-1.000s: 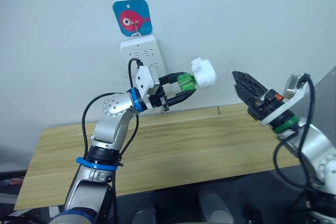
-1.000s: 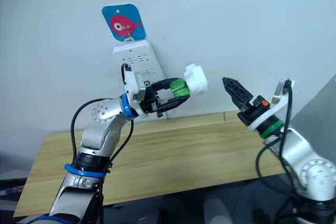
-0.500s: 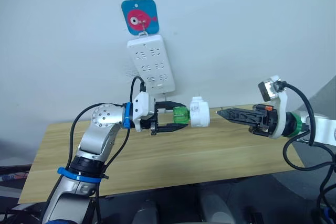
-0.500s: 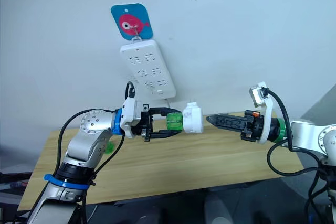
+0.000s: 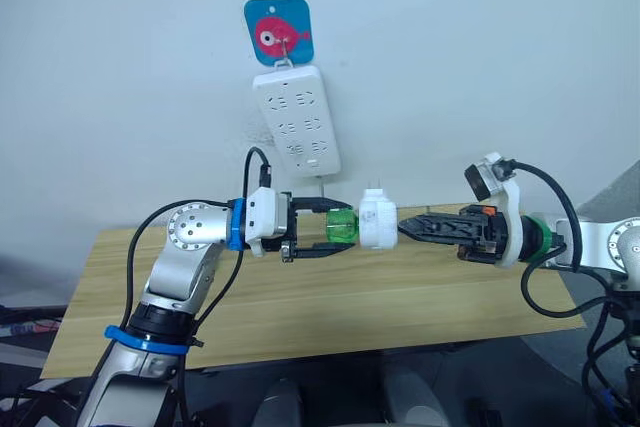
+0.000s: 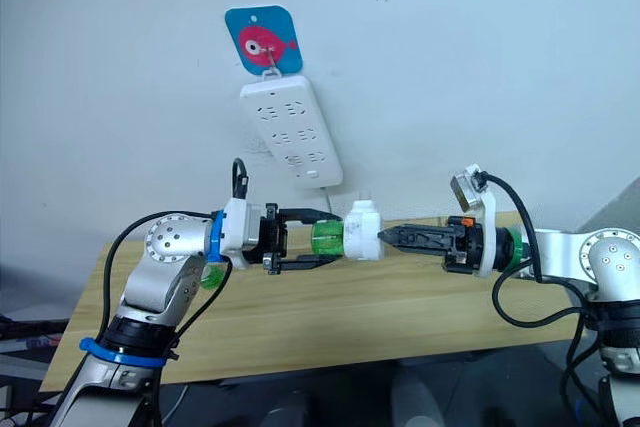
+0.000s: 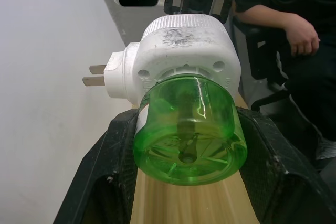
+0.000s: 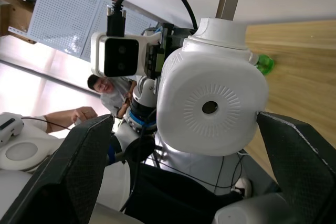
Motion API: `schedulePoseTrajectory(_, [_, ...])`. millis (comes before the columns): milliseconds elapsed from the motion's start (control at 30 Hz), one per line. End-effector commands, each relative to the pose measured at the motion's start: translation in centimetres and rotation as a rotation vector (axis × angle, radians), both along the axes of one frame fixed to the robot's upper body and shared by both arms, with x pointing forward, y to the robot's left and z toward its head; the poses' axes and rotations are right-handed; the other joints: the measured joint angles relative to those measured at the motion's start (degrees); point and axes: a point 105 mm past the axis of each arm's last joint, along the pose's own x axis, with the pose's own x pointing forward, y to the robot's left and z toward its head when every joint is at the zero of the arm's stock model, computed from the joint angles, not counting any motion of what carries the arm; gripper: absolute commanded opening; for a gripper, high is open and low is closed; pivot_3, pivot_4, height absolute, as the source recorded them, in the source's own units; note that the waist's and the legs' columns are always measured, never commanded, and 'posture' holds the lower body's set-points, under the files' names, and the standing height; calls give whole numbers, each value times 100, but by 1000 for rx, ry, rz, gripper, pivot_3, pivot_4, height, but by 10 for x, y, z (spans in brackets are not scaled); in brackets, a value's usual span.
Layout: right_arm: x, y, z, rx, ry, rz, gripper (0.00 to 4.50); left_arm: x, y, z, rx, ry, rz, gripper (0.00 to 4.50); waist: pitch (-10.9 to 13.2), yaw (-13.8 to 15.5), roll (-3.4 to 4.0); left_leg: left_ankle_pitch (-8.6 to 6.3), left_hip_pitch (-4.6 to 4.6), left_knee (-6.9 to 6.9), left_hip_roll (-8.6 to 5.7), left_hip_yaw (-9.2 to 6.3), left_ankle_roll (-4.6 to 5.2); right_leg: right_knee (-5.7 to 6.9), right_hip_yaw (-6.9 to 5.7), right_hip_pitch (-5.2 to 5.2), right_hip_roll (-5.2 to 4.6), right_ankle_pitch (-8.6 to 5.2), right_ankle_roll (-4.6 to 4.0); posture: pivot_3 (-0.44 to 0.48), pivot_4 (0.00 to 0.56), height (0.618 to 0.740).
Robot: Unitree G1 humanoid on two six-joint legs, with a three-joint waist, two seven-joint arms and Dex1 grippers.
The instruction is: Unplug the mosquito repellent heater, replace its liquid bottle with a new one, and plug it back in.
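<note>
The right pincer [image 5: 408, 226] has closed in, its fingers spread around the mosquito repellent heater [image 5: 378, 220]. The left pincer [image 5: 335, 227] clamps the green liquid bottle [image 5: 342, 226] above the surface [image 5: 300, 292], ready for unscrewing.

Silver arms, blue and green collars, black fingers [image 5: 318, 206]
</note>
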Motion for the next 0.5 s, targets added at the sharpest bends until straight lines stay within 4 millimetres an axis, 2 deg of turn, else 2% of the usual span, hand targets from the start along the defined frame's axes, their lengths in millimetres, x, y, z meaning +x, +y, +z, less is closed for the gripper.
schedulePoseTrajectory(33, [-8,15,12,41,-48,83,4500,-13,-13,7,-11,-45,-79,2280,0,-2,0,0,-1,0,0,0,0,0,0,0,0,0,0,-129,134,734])
schedulePoseTrajectory(200, [0,18,2,13,-48,67,4500,-14,-14,9,-9,-56,-89,2280,0,-18,0,0,0,-1,0,-3,0,0,-3,0,0,0,0,-122,137,734])
schedulePoseTrajectory(300, [3,5,2,-19,-55,54,4500,-13,-10,10,-9,-55,-71,2280,0,-7,0,0,-1,-1,-2,-3,0,-1,-2,0,-1,0,0,-122,134,734])
schedulePoseTrajectory(500, [-5,-21,5,-103,-63,73,4500,-6,-5,11,-23,-64,-22,2280,0,2,1,0,-1,-2,-1,-2,0,-4,-2,0,-1,0,0,-124,134,734])
